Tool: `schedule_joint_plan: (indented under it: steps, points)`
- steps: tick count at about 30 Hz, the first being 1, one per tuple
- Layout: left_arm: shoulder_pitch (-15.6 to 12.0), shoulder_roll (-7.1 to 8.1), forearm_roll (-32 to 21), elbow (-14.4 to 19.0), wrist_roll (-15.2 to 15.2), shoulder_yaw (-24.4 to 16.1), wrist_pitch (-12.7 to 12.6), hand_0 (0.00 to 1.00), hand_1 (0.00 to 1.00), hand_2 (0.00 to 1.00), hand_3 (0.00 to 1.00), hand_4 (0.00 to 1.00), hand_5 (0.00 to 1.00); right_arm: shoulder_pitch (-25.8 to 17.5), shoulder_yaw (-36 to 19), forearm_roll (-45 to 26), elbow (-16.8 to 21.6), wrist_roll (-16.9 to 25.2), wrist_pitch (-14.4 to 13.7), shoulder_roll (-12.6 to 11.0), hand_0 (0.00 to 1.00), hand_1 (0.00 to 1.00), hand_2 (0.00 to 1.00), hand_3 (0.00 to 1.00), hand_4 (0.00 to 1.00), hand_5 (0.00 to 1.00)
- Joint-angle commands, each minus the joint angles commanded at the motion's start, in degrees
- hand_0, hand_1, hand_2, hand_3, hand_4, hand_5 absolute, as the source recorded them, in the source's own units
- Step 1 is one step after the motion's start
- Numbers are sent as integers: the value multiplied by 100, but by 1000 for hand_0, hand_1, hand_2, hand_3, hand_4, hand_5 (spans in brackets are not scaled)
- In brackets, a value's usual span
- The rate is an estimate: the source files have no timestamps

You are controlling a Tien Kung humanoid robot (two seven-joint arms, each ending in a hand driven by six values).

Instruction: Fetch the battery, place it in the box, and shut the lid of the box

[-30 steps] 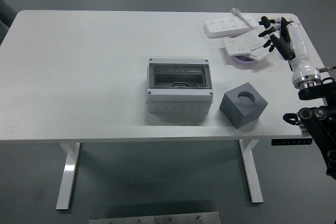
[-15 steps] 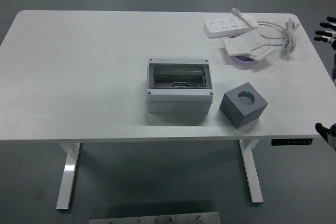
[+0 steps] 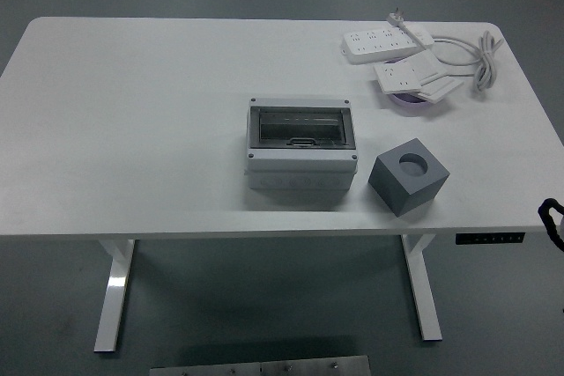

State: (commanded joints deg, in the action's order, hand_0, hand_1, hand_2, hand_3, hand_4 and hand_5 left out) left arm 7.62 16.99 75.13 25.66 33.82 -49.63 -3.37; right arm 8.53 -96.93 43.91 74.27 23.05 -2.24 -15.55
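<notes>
White tabletop (image 3: 132, 129) fills most of the view, its rounded far corners and straight near edge all visible. The left half is bare, giving wide open room; the near right corner is also free.

Close to the middle sits a light grey rectangular plastic box (image 3: 300, 154) with a dark see-through hinged lid (image 3: 300, 128), which lies shut and flat on top. Just to its right, near but not touching, stands a dark grey cube with a round hole in its top face (image 3: 408, 175), turned at an angle, close to the near edge.

At the far right corner lie two white power strips (image 3: 388, 41), their white coiled cable (image 3: 483, 59), and a pale purple round dish (image 3: 412, 99) partly beneath them.

No battery can be made out.

Only a small black curved part of the robot's right arm (image 3: 552, 217) shows at the right edge, beyond the table; whether that hand's fingers are apart or together cannot be told.
</notes>
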Motion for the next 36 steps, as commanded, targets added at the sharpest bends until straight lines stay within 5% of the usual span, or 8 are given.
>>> schedule_joint_plan:
  steps: [11,12,17,18,29,30,35,36]
  points:
    - [23,-11,145,14,53,-86,81,632,698,573,541,500,2,-10,-244,189,1,93,-333,-7,998,976,947,944,998,998]
    - [24,-13,148,15,58,-90,85,632,698,573,541,500,2,-5,-241,196,-3,110,-380,-13,937,984,970,757,998,998]
    - [34,-24,144,16,71,-91,100,632,698,573,541,500,2,9,-194,173,-26,113,-343,-25,937,984,970,757,998,998]
    - [35,-26,144,16,75,-93,104,632,698,573,541,500,2,14,-191,191,-33,87,-306,-23,998,691,802,998,998,998]
    - [28,-23,158,15,150,-121,175,632,698,573,541,500,2,31,-244,478,18,-9,-426,-34,998,685,780,998,998,998]
    - [28,-23,159,14,151,-120,178,632,698,573,541,500,2,32,-255,514,39,23,-512,-35,739,829,979,998,998,998]
    - [24,-27,156,12,157,-116,183,632,698,573,541,500,2,37,-302,630,120,134,-759,-49,739,829,979,998,998,998]
    - [22,-28,155,12,157,-115,183,632,698,573,541,500,2,40,-304,631,121,140,-770,-52,641,822,986,998,998,998]
